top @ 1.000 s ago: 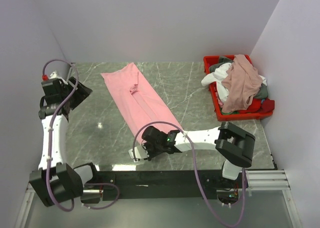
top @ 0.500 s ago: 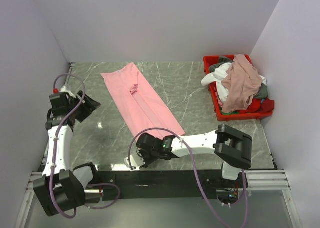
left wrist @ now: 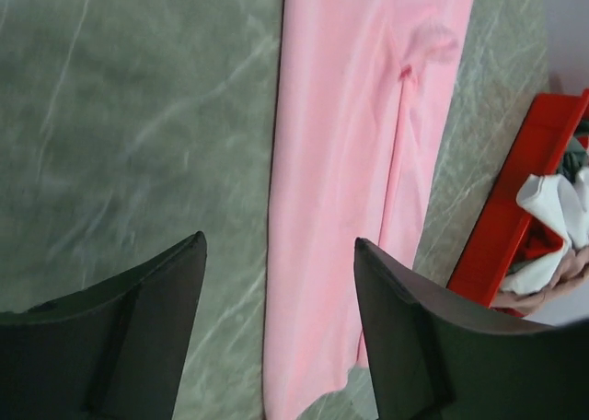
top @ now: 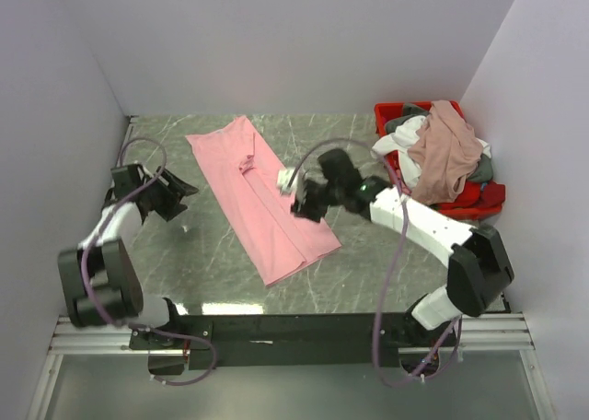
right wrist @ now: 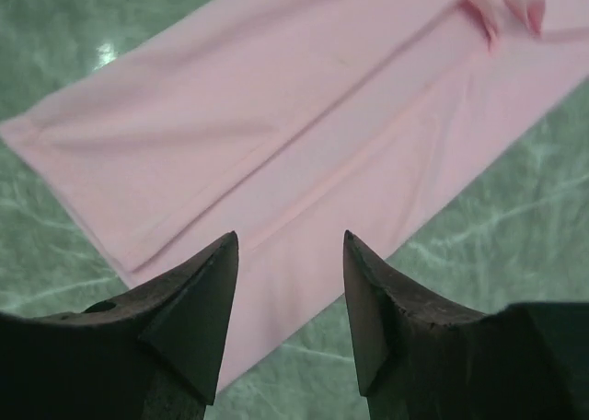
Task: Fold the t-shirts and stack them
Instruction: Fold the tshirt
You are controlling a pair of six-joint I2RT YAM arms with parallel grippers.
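Observation:
A plain light pink t-shirt (top: pixel 262 199) lies folded into a long narrow strip, running diagonally across the marble table. It also shows in the left wrist view (left wrist: pixel 368 162) and the right wrist view (right wrist: pixel 304 116). My left gripper (top: pixel 181 199) is open and empty, left of the strip and pointing at it (left wrist: pixel 278 243). My right gripper (top: pixel 296 199) is open and empty above the strip's right edge (right wrist: pixel 290 239). A dusty rose shirt (top: pixel 446 153), a white one (top: pixel 396 148), a grey one (top: pixel 409 121) and a red one (top: pixel 479 194) lie heaped in the bin.
A rigid red plastic bin (top: pixel 391 111) stands at the back right against the wall, and its rim shows in the left wrist view (left wrist: pixel 515 217). White walls close in the table on the left, back and right. Bare marble (top: pixel 368 245) lies right of the strip.
My right arm swung from the table's front edge up and back to above the pink strip's right side. My left arm moved nearer and lower, toward the strip's left side.

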